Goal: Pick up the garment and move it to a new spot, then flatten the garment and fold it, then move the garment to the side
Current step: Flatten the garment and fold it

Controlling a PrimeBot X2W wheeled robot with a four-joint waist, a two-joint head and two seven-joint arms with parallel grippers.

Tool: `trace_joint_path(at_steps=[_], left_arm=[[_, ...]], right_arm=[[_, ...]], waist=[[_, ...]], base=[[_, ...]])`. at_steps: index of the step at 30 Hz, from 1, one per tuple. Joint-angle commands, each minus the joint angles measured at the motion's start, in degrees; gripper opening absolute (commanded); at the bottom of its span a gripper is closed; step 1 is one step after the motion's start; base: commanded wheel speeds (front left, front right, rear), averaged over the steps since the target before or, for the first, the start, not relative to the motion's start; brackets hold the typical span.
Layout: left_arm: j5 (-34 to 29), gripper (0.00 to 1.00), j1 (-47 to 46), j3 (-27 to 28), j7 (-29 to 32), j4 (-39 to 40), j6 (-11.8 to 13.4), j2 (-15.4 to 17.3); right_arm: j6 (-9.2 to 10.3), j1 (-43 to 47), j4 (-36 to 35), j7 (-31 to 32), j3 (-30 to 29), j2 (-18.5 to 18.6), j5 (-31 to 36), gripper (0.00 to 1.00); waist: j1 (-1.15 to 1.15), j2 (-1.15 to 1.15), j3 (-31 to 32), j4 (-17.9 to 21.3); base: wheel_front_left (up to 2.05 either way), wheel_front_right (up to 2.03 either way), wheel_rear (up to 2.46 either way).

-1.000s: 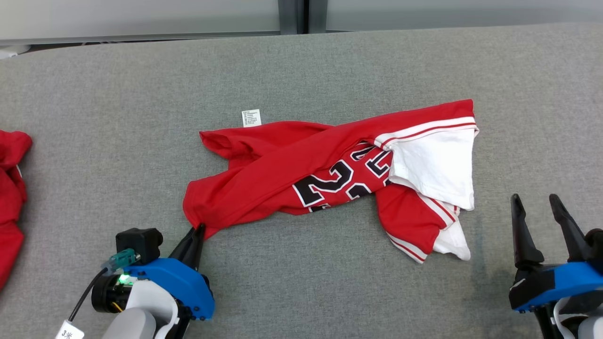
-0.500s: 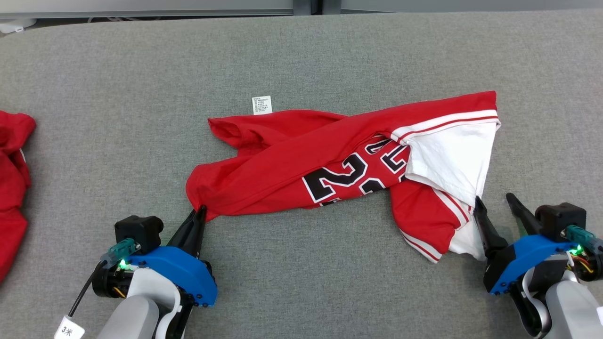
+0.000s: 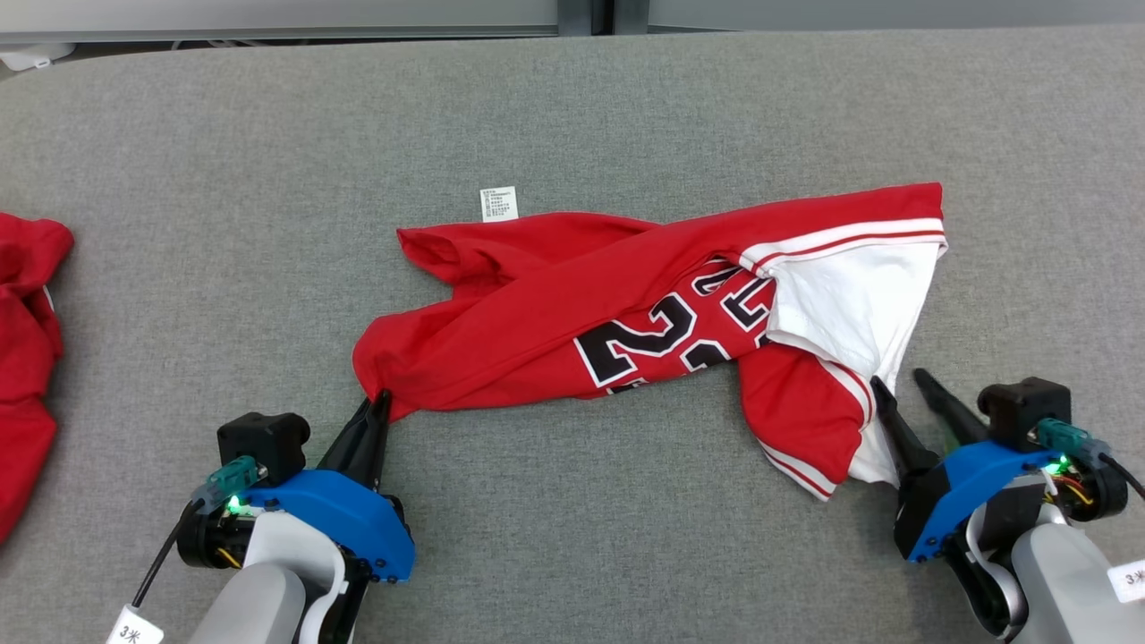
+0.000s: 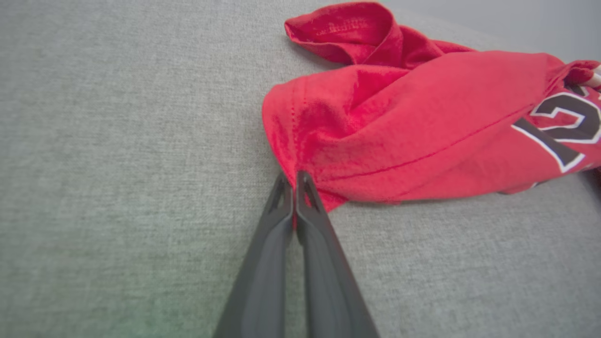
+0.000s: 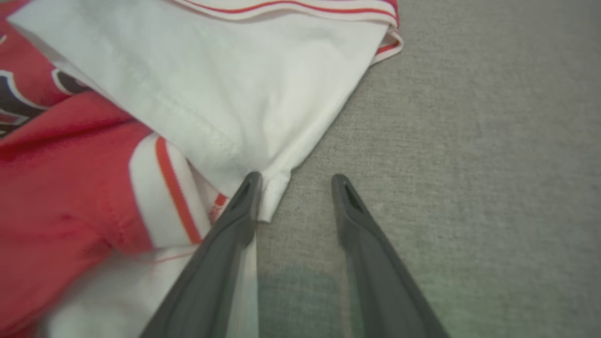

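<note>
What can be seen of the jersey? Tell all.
Red cloth jersey with white, red-striped parts, black white-edged numerals and a white label. It lies twisted and crumpled on the grey table. The left end effector is shut on its red corner; one finger of the open right end effector touches a white corner.

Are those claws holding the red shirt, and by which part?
The left claw pinches the red shirt at its near-left corner. The right claw is open beside the white corner, gripping nothing.
</note>
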State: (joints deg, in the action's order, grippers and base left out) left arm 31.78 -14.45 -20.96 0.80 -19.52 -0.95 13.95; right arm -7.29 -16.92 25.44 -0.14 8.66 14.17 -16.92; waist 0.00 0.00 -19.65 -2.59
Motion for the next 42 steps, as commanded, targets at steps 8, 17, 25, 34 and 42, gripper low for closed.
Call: trace_joint_path(at_steps=[8,17,25,34,42], left_arm=[[-1.0,0.0,-1.1,0.6,-4.2,1.2,1.0,0.3],[-3.9,0.0,-1.0,2.3,-11.3,8.8,3.4,2.0],[-7.8,0.0,-3.5,4.3,-14.6,20.3,5.1,4.2],[-11.7,0.0,-12.0,7.8,-12.0,34.2,6.9,8.7],[-11.1,0.0,-21.7,11.2,-6.1,40.8,6.7,12.4]], right_arm=[[-0.15,1.5,-1.3,-0.5,-0.5,1.1,-1.9,0.0],[-0.2,2.8,-11.0,-4.9,-8.1,1.6,0.2,0.0],[-0.19,0.1,-25.4,-4.8,-13.9,3.2,4.0,0.0],[-0.19,-9.4,-43.1,-0.3,-20.0,7.8,6.1,0.0],[-0.19,-22.0,-48.2,4.4,-22.0,12.5,3.5,0.0]], waist=[[0.0,0.0,0.5,0.0],[0.0,0.0,2.1,0.3],[0.0,0.0,5.2,0.9],[0.0,0.0,10.7,2.0],[0.0,0.0,12.2,2.6]], base=[[0.0,0.0,0.0],[0.0,0.0,0.0],[0.0,0.0,0.0],[0.0,0.0,0.0],[0.0,0.0,0.0]])
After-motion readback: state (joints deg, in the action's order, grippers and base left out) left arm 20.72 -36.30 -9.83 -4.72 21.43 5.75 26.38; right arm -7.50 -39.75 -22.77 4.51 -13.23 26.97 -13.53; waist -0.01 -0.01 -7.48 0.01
